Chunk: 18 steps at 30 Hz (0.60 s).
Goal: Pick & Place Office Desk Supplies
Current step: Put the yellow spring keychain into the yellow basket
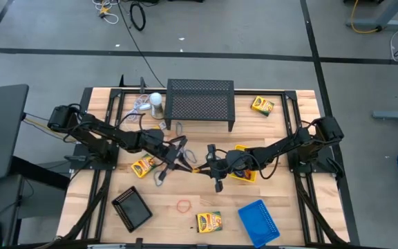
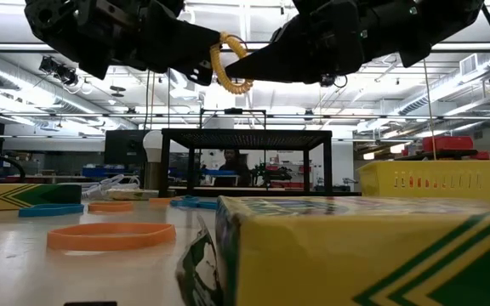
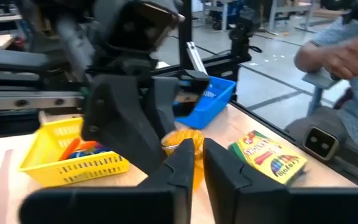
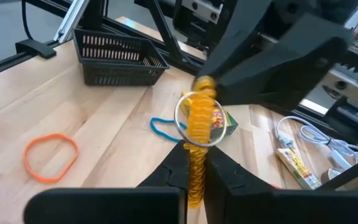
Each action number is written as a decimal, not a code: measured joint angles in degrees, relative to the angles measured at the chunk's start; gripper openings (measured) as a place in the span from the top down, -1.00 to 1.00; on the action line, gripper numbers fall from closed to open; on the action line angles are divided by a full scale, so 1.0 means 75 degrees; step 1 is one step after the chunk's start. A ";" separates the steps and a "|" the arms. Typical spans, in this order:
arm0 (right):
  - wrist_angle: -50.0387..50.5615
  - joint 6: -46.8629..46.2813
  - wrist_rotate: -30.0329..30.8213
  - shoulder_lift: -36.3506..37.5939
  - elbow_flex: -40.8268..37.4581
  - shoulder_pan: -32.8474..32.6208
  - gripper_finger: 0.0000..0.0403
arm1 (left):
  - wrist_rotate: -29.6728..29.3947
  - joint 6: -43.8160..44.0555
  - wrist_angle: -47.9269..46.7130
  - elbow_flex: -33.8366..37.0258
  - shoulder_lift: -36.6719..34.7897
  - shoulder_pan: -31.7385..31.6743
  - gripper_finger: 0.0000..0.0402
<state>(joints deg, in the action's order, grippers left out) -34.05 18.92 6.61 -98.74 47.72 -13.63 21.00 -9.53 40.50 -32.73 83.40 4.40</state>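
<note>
Yellow coil loop (image 4: pixel 196 124) – mid-air, both end effectors

Left arm: reaches in toward table centre; left gripper (image 1: pixel 185 160) fingers nearly closed.
Right arm: reaches to meet it; right gripper (image 1: pixel 209 164) apparently pinched shut.
</note>
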 joint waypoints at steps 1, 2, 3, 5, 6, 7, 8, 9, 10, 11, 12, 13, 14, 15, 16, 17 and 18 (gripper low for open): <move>0.0004 0.0000 0.0000 0.0000 0.0000 0.0000 0.90 | -0.0089 0.0022 0.0019 0.0000 0.0000 0.0000 0.74; 0.0020 -0.0001 0.0000 0.0000 0.0000 0.0000 0.90 | -0.0196 0.0028 0.0025 0.0000 -0.0017 0.0000 0.69; 0.0037 -0.0001 -0.0002 0.0000 0.0000 0.0000 0.90 | -0.0369 0.0026 0.0014 0.0000 -0.0053 0.0000 0.65; 0.0056 -0.0016 -0.0045 0.0000 0.0000 0.0000 0.90 | -0.0748 0.0028 0.0040 0.0000 -0.0190 0.0000 0.56; 0.0056 -0.0029 -0.0077 0.0000 0.0000 0.0000 0.90 | -0.0874 0.0034 0.0068 0.0000 -0.0281 0.0000 0.52; 0.0056 -0.0032 -0.0087 0.0000 0.0000 -0.0005 0.90 | -0.0989 0.0049 0.0083 0.0000 -0.0382 -0.0002 0.47; 0.0059 -0.0034 -0.0086 0.0000 0.0000 -0.0006 0.90 | -0.1033 0.0079 0.0082 0.0000 -0.0495 -0.0003 0.43; 0.0059 -0.0055 -0.0087 0.0000 0.0000 -0.0006 0.90 | -0.1055 0.0110 0.0083 -0.0002 -0.0601 -0.0001 0.38; 0.0059 -0.0059 -0.0086 0.0000 0.0000 -0.0006 0.90 | -0.1052 0.0148 0.0029 -0.0003 -0.0726 0.0000 0.33; 0.0059 -0.0061 -0.0087 0.0000 0.0000 -0.0006 0.90 | -0.1049 0.0153 -0.0049 -0.0003 -0.0861 0.0003 0.28; 0.0059 -0.0059 -0.0085 0.0000 -0.0003 -0.0006 0.90 | -0.1049 0.0156 -0.0125 -0.0004 -0.1000 0.0007 0.22; 0.0059 -0.0061 -0.0087 0.0000 -0.0003 -0.0006 0.90 | -0.1053 0.0156 -0.0267 -0.0006 -0.1136 0.0015 0.16; 0.0061 -0.0061 -0.0086 0.0000 -0.0003 -0.0006 0.90 | -0.1092 0.0156 -0.0455 -0.0009 -0.1268 0.0015 0.10; 0.0062 -0.0061 -0.0087 0.0000 -0.0003 -0.0006 0.90 | -0.1196 0.0153 -0.0745 -0.0009 -0.1427 0.0015 0.04; 0.0062 -0.0061 -0.0115 0.0000 -0.0003 -0.0006 0.90 | -0.1301 0.0151 -0.1069 -0.0006 -0.1589 0.0012 -0.03; 0.0062 -0.0075 -0.0122 0.0000 -0.0003 -0.0006 0.90 | -0.1430 0.0148 -0.1346 -0.0006 -0.1733 0.0012 -0.09; 0.0072 -0.0085 -0.0129 0.0000 -0.0003 -0.0008 0.90 | -0.1553 0.0148 -0.1627 -0.0008 -0.1882 0.0012 -0.15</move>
<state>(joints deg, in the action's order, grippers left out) -33.51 18.28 5.65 -98.74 47.70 -13.69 9.35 -8.42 28.30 -32.79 69.28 4.49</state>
